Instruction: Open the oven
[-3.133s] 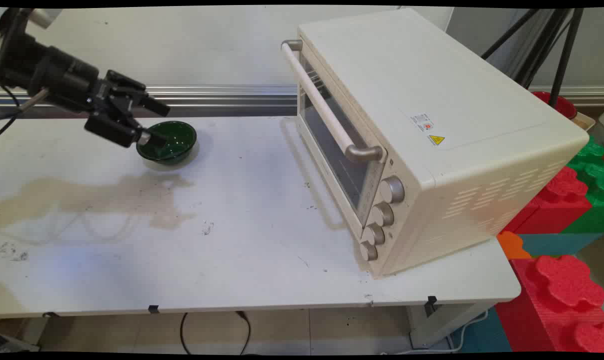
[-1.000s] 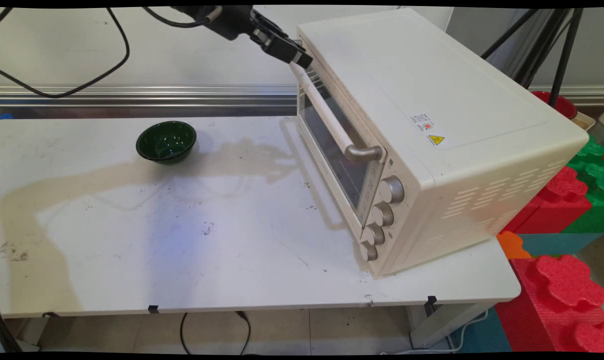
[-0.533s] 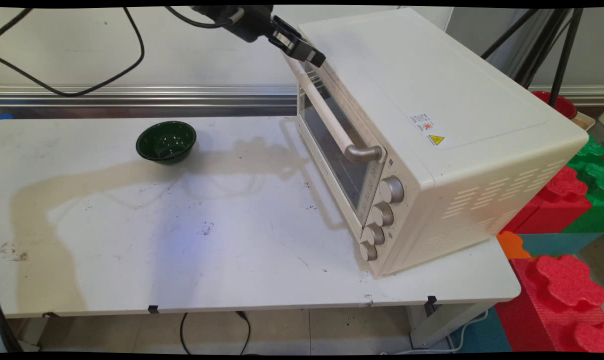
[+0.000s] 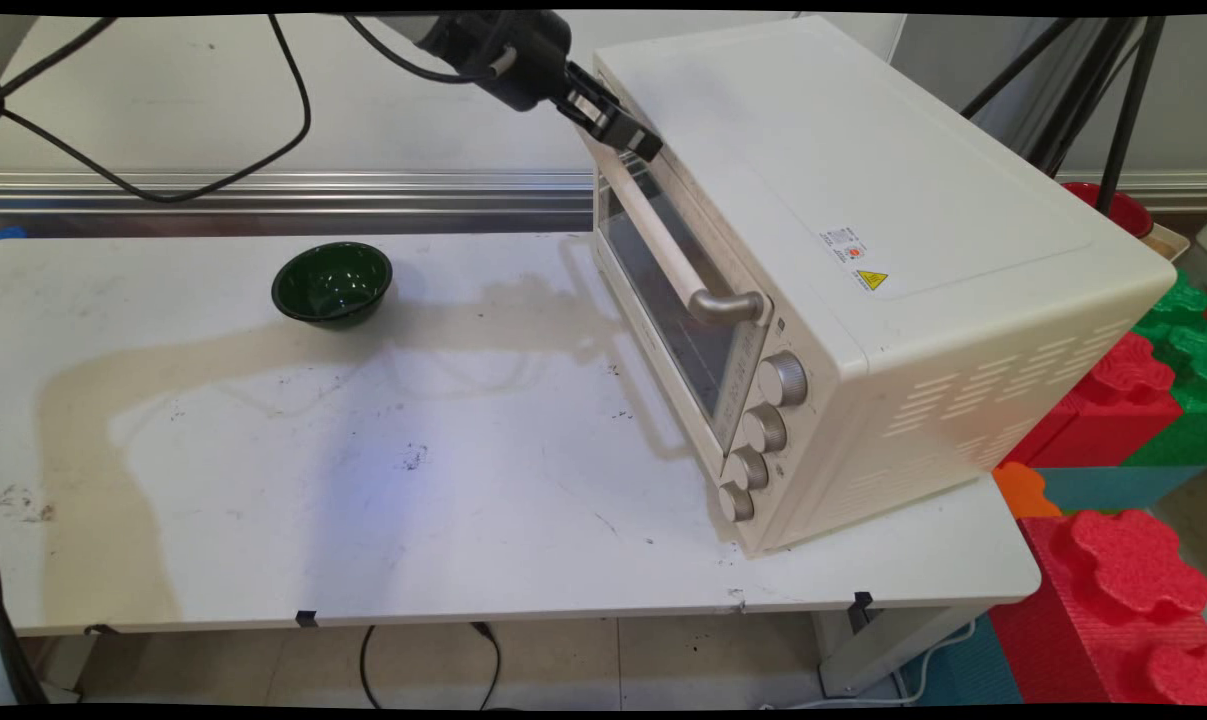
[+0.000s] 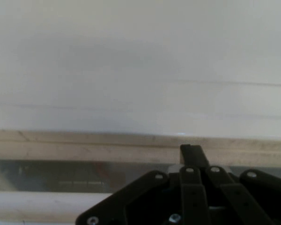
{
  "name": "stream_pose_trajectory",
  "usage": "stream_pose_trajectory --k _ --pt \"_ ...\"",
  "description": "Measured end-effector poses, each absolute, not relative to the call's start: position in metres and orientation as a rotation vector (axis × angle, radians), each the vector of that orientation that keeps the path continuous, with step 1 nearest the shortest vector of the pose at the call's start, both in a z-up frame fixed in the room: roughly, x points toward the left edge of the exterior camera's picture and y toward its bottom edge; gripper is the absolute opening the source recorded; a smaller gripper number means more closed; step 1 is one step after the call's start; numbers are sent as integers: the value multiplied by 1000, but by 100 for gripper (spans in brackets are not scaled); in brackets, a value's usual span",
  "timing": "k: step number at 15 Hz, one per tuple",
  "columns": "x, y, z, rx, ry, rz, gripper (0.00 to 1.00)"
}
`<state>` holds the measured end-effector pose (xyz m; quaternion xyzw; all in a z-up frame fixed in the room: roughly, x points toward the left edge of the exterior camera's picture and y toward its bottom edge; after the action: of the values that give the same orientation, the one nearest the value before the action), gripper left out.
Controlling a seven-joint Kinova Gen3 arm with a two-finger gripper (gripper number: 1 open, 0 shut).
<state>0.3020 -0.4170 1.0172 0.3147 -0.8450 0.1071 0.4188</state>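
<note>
- The black two-finger gripper (image 4: 643, 147) was at the bowl three seconds ago. It has since swung up and right to the oven's far top front corner, and in the last half-second it has slid slightly further along that edge.
- The white table (image 4: 463, 520) is scuffed and stained.
- The cream box-shaped toaster oven (image 4: 863, 170) stands on the table's right half with its glass door closed. It looks heavy and rigid, and its top is smooth.
- The long pale bar handle with metal ends (image 4: 663, 245) runs across the top of the door. I judge it stiff and slick, and the natural place to grip.
- The dark green glossy bowl (image 4: 332, 284) sits upright and well apart on the left. It is probably light and chippable.
- In the hand view the gripper (image 5: 193, 151) looks drawn together and holds nothing. Its tip is at the door's top edge.
</note>
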Motion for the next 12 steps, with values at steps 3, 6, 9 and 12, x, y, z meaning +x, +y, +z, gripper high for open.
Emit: stream_pose_trajectory --k 3,6,9,12 --pt "299 -418 1011 793 -2129 263 0" --pt "295 -418 1005 788 -2132 262 0" --pt "294 -416 998 783 -2143 257 0" --pt "297 -411 992 775 -2157 257 0"
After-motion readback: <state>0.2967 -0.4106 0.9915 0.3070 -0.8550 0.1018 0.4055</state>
